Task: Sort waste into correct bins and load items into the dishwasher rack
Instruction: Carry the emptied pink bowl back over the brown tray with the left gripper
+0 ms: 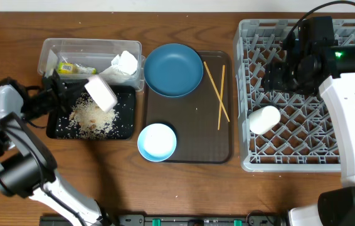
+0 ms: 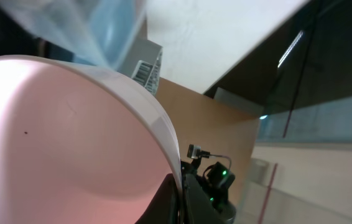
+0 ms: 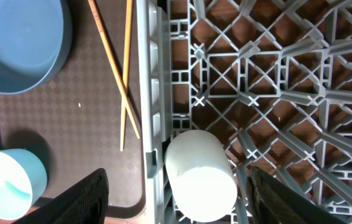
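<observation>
Nearest of all, a smooth round white bowl (image 2: 70, 143) filled the left half of the left wrist view. Its inside was tinted pink, and its rim ran down to a dark finger (image 2: 191, 199) at the bottom edge. That view alone did not show how the left jaws stood. The overhead view showed them closed on the bowl's rim, with the bowl tipped on its side above a shallow black rectangular tray (image 1: 122, 129). Below those jaws, loose whitish rice-like crumbs (image 1: 93, 119) lay scattered over the tray. Just beyond them sat a clear plastic rectangular tub (image 1: 49, 53) holding a crumpled white paper napkin (image 1: 125, 63) and a small yellow-green printed wrapper (image 1: 74, 68). None of this appeared in the wrist view.

The right jaws were spread wide, with one dark finger (image 3: 89, 199) at each lower corner of the right wrist view. Framed between them, touching neither, a small white cup (image 3: 201, 177) lay on its side in the large square grey plastic lattice rack (image 3: 275, 93), against its wall. From overhead only the dark wrist showed above the rack, not the spread.

Beyond that wall, off one side of the right jaws, a dark brown serving tray (image 3: 70, 143) on the wooden worktop (image 1: 184, 188) carried three things. These were two thin wooden chopsticks (image 3: 109, 56), crossed, a large dark blue plate-bowl (image 3: 14, 43) and a small light blue bowl (image 3: 8, 183).
</observation>
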